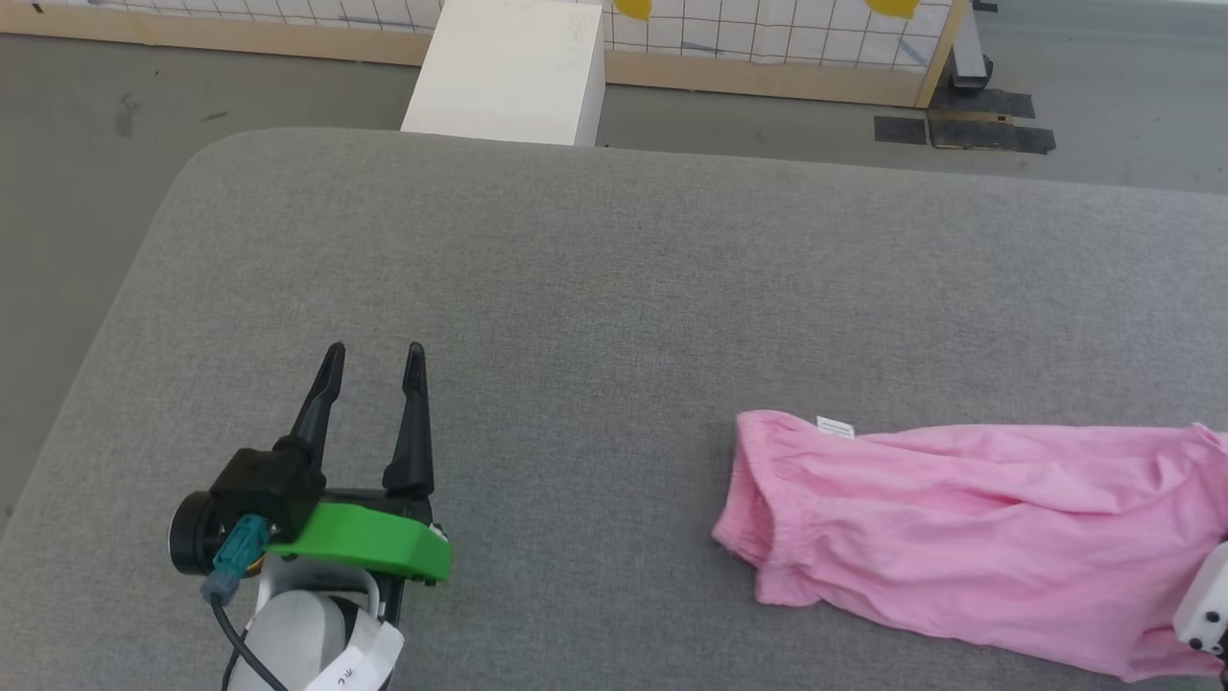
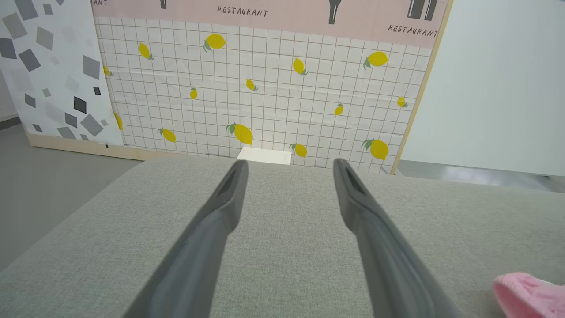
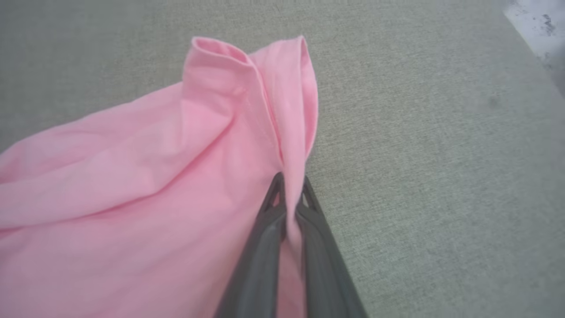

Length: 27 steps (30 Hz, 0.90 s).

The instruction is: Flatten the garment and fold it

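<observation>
Pinching the garment (image 3: 132,185), the right gripper (image 3: 290,180) is clamped; left gripper (image 1: 374,351) gapes wide.

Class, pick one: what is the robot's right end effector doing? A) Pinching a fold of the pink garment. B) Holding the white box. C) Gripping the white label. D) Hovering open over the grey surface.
A: the right wrist view shows the right end effector shut on a fold of the garment.

Thin pink knit garment (image 1: 969,537), matt woven grey table (image 1: 595,288)
</observation>
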{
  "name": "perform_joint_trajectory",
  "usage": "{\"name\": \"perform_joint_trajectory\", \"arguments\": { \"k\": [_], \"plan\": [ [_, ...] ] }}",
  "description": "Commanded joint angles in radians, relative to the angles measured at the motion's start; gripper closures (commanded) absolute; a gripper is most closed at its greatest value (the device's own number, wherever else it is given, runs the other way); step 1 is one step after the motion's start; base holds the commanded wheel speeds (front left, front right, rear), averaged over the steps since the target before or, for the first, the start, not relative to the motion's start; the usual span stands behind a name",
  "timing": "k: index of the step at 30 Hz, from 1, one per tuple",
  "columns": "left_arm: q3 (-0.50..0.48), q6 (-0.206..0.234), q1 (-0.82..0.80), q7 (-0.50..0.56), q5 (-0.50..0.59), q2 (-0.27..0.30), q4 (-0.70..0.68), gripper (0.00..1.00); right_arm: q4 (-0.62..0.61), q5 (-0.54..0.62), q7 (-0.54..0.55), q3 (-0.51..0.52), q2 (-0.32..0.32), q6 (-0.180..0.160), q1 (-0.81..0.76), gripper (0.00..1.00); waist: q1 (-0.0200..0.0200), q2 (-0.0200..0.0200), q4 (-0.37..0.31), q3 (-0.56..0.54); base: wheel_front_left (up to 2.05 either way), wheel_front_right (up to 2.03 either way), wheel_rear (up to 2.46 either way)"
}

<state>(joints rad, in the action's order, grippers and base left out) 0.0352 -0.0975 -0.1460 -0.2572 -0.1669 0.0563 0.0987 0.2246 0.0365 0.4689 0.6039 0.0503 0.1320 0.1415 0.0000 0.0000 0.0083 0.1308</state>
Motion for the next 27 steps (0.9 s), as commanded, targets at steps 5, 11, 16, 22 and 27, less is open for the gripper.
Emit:
{"name": "perform_joint_trajectory", "arguments": {
  "k": [5,11,16,22,27],
  "plan": [
    [-0.002,-0.011,0.010,-0.005,0.006,-0.005,0.006,0.00,-0.071,0.002,0.037,-0.059,0.000,-0.001,-0.022,1.00,0.0000,0.0000,-0.001,-0.004,0.00,0.00,0.00],
    [-0.003,-0.015,0.017,-0.005,0.006,-0.006,0.012,0.00,-0.324,-0.123,0.191,-0.250,0.000,-0.001,-0.105,1.00,0.0000,0.0000,-0.005,-0.013,0.00,0.00,0.00],
    [0.006,-0.016,0.016,-0.005,0.002,-0.006,0.017,0.00,-0.583,-0.175,0.325,-0.454,0.000,-0.001,-0.165,1.00,0.0000,0.0000,-0.003,-0.016,0.00,0.00,0.00],
    [0.014,-0.015,0.007,-0.005,-0.003,-0.006,0.019,0.00,-0.640,-0.157,0.393,-0.698,0.000,-0.001,-0.139,1.00,0.0000,0.0000,0.006,-0.009,0.00,0.00,0.00],
    [0.026,-0.014,-0.005,-0.005,-0.009,-0.006,0.019,0.00,-0.513,-0.163,0.378,-0.827,0.000,-0.001,-0.066,1.00,0.0000,0.0000,0.024,0.007,0.00,0.00,0.00]
  ]
}}
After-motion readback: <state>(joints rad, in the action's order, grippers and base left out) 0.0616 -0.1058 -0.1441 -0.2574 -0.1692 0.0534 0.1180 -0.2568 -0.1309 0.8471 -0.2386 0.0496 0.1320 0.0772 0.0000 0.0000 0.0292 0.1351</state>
